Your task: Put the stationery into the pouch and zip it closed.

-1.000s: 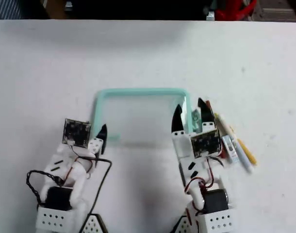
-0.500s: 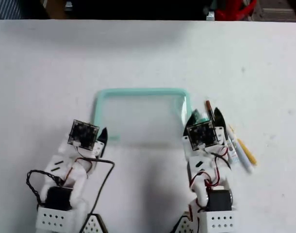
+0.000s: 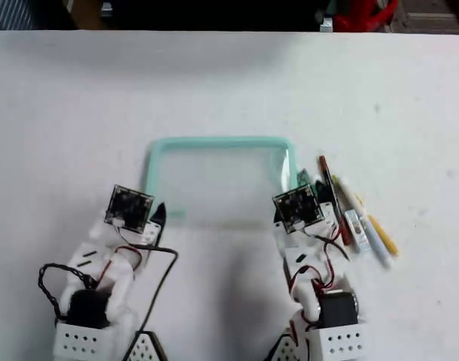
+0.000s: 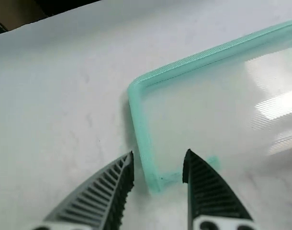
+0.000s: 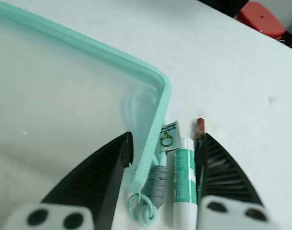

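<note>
A clear pouch [image 3: 214,180] with a mint zip border lies flat at the table's middle. My left gripper [image 4: 159,160] [image 3: 159,213] is open, and its tips straddle the pouch's near left corner [image 4: 151,178]. At the pouch's right edge my right gripper [image 5: 165,139] [image 3: 311,188] is open. Between its fingers lie the mint zip edge, the zip pull with a ring [image 5: 142,209] and a green-and-white pen [image 5: 184,177]. A brown pencil [image 5: 199,125] [image 3: 329,188] lies against one finger. Several more pens [image 3: 365,228] lie just right of the pouch.
The table [image 3: 79,105] is white, with bare room to the left, right and beyond the pouch. Red and dark objects [image 3: 361,15] stand past the far edge. Both arm bases [image 3: 83,331] sit at the near edge.
The right gripper has shifted slightly left at the pouch's right edge, its wrist camera now covering the fingers from above. The left wrist turned slightly toward the pouch.
</note>
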You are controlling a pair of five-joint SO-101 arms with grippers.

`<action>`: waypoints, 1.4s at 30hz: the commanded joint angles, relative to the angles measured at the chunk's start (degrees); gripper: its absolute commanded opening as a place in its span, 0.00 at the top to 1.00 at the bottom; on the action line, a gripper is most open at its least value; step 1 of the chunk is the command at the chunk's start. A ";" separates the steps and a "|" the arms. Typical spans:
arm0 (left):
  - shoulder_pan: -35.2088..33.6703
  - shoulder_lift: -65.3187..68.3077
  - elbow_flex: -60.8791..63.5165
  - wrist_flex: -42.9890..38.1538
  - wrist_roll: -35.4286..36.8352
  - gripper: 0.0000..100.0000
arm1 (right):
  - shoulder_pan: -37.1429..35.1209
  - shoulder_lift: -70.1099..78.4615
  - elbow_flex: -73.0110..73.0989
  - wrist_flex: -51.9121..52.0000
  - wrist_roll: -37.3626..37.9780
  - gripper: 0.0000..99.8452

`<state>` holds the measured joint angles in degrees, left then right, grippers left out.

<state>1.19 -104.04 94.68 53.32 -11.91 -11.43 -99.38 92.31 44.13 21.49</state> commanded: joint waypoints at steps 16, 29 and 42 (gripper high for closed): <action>-0.48 36.79 -26.37 -5.19 -0.35 0.82 | -2.59 41.71 -14.15 -12.88 -3.78 0.79; -0.31 54.55 -29.89 -14.15 10.02 0.82 | -2.95 41.71 -11.08 -18.51 -3.34 0.79; -0.31 37.05 -14.51 -21.71 4.57 0.82 | -2.51 41.71 -11.08 -18.15 -3.34 0.95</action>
<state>1.27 -61.93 78.24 34.51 -5.41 -13.98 -57.71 81.67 26.73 18.15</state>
